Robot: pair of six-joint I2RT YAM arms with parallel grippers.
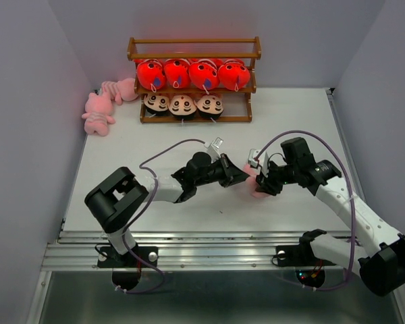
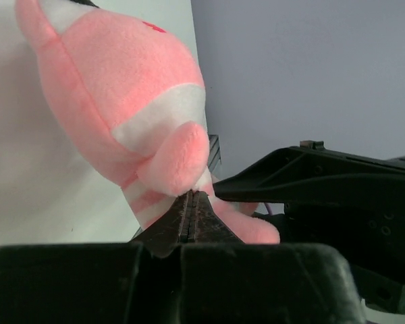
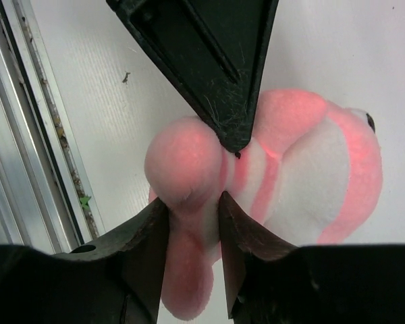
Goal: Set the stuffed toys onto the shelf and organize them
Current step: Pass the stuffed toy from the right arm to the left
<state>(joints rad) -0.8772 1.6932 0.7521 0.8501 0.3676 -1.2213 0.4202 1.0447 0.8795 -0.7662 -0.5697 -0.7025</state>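
Observation:
A pink striped frog-like toy (image 1: 256,192) hangs between my two grippers above the table's middle. My left gripper (image 1: 246,177) is shut, its tips pinching a thin bit of the toy (image 2: 121,74); the jaws (image 2: 192,197) are pressed together. My right gripper (image 1: 262,181) is opening around a limb of the same toy (image 3: 324,169), one finger on each side (image 3: 192,201). The left gripper's tip (image 3: 235,142) touches the toy from above in the right wrist view. The brown shelf (image 1: 194,55) holds four red fish (image 1: 189,74) on its middle tier and three boy dolls (image 1: 182,104) on its bottom tier.
Two more pink toys (image 1: 98,111) (image 1: 118,89) lie on the table left of the shelf, near the left wall. The shelf's top tier holds no toy. A metal rail (image 1: 209,246) runs along the table's near edge.

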